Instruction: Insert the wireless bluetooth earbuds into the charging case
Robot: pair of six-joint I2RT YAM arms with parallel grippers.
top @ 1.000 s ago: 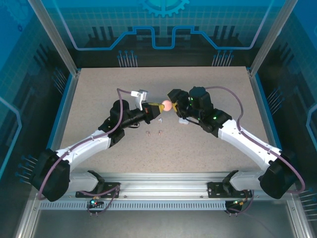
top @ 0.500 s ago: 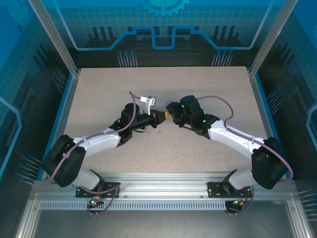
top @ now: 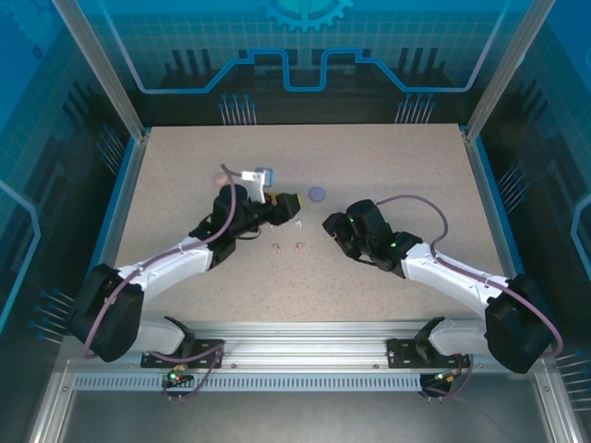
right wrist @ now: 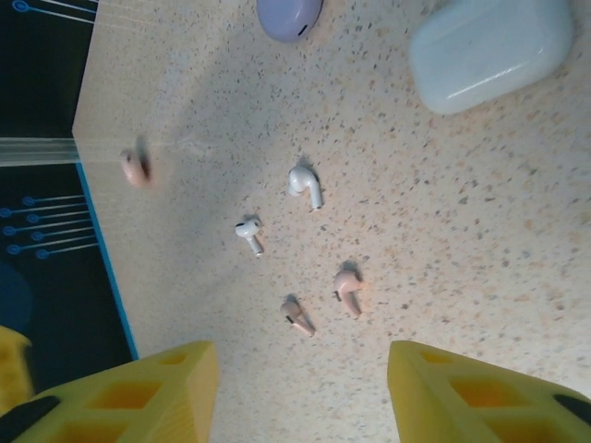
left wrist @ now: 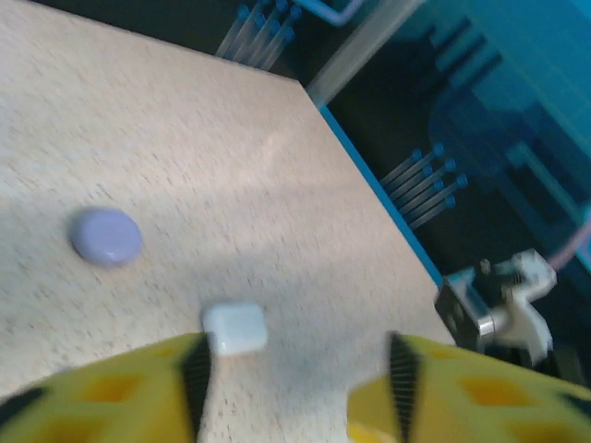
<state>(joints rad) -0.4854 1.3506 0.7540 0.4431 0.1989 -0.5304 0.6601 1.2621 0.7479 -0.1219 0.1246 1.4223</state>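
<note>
Two pink earbuds (right wrist: 347, 291) (right wrist: 295, 316) lie on the speckled table just beyond my right gripper (right wrist: 300, 388), which is open and empty. Two white earbuds (right wrist: 305, 185) (right wrist: 247, 233) lie a little farther on. Past them are the white charging case (right wrist: 489, 51), a purple case (right wrist: 289, 14) and a blurred pink case (right wrist: 135, 168). My left gripper (left wrist: 295, 388) is open and empty, and the white case (left wrist: 235, 329) lies just off its left finger, with the purple case (left wrist: 106, 236) beyond. From above, the pink earbuds (top: 277, 247) (top: 298, 246) lie below the left gripper (top: 288, 201) and left of the right gripper (top: 330, 223).
From above, the purple case (top: 317, 194) sits mid-table and the pink case (top: 219, 181) lies by the left arm's cable. A white earbud (top: 297, 222) lies below the left gripper. Blue rails (top: 118, 198) edge the table on both sides.
The pink case that hung between the two grippers is gone from there and now lies far left. My left gripper has opened. Both arms have drawn apart, the right one back and lower.
</note>
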